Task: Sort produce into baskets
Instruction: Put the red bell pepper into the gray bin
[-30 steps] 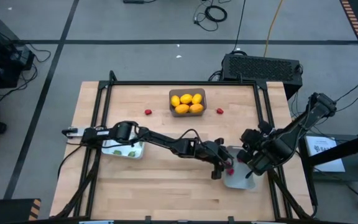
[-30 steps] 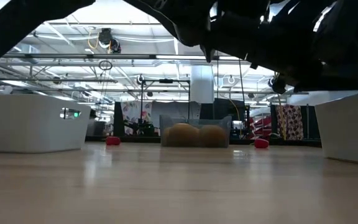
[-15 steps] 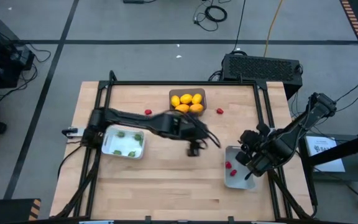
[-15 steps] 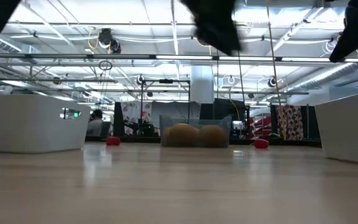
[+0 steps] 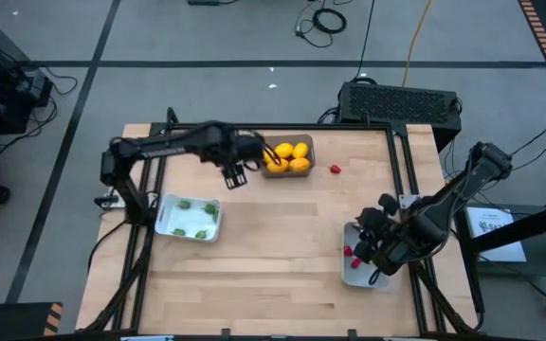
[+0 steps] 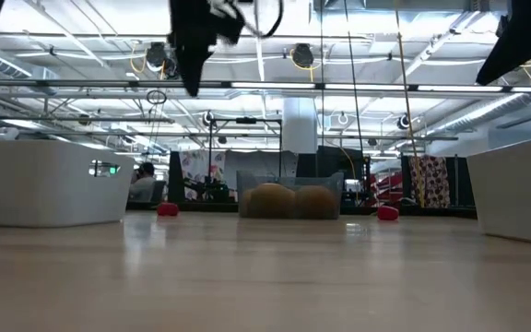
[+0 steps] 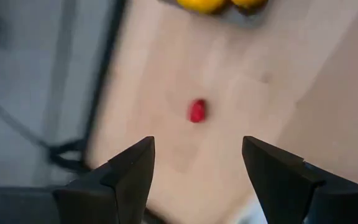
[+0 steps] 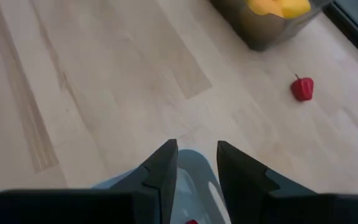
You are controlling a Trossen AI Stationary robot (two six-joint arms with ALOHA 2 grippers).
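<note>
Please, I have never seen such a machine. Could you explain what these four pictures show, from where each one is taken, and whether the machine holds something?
It is a robot with two dark arms at a wooden table. One picture looks straight down from above, one looks level across the table top, and two come from cameras on the arms' wrists.

The left gripper hangs open and empty above a small red piece, beside the dark grey basket of yellow and orange fruits. A second red piece lies on the table at that basket's other side.

The right gripper, its fingers close together and empty, is over a pale basket with two red pieces inside. Another pale basket holds tiny green pieces.

Nothing is held now.
</note>
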